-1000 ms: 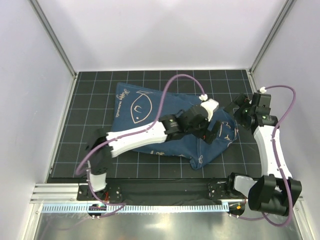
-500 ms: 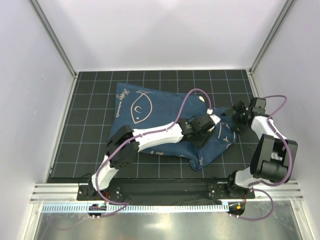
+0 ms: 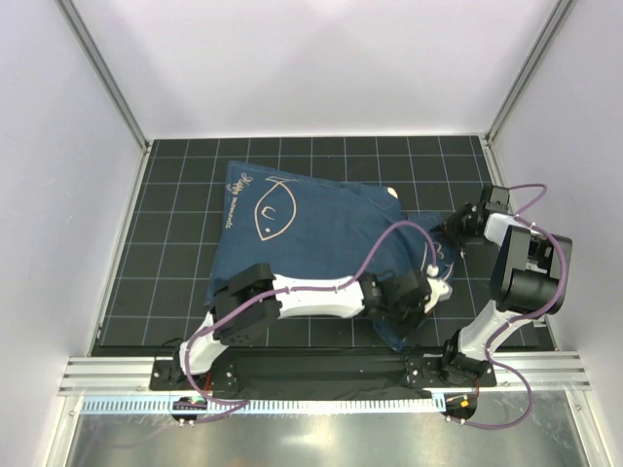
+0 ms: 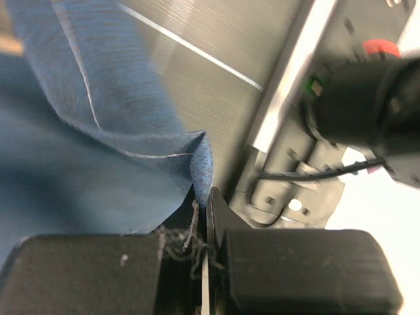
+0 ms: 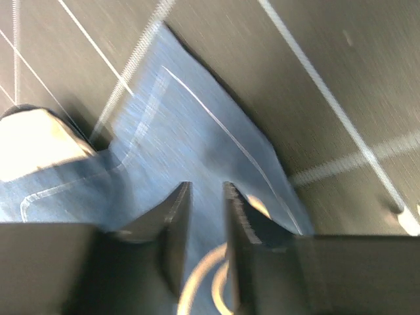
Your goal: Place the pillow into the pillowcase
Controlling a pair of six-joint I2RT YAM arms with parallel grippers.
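Pillowcase (image 3: 311,243): limp, light, best grabbed by hem, left gripper (image 4: 209,197) clamped on 5 o'clock corner, right gripper (image 5: 207,190) slightly apart at 3.

Script lettering (image 3: 243,192) on the pillowcase (image 3: 321,229) is small but legible.

Overhead view bright, evenly lit, sharp; right wrist view smears the navy-blue printed fabric pillowcase (image 5: 190,131) (motion blur).

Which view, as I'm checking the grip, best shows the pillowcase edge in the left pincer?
Left wrist: the edge of the pillowcase runs into the shut left pincer. Top external shows most of the case, but the pinch is too small to see; right wrist shows only another stretch of fabric.
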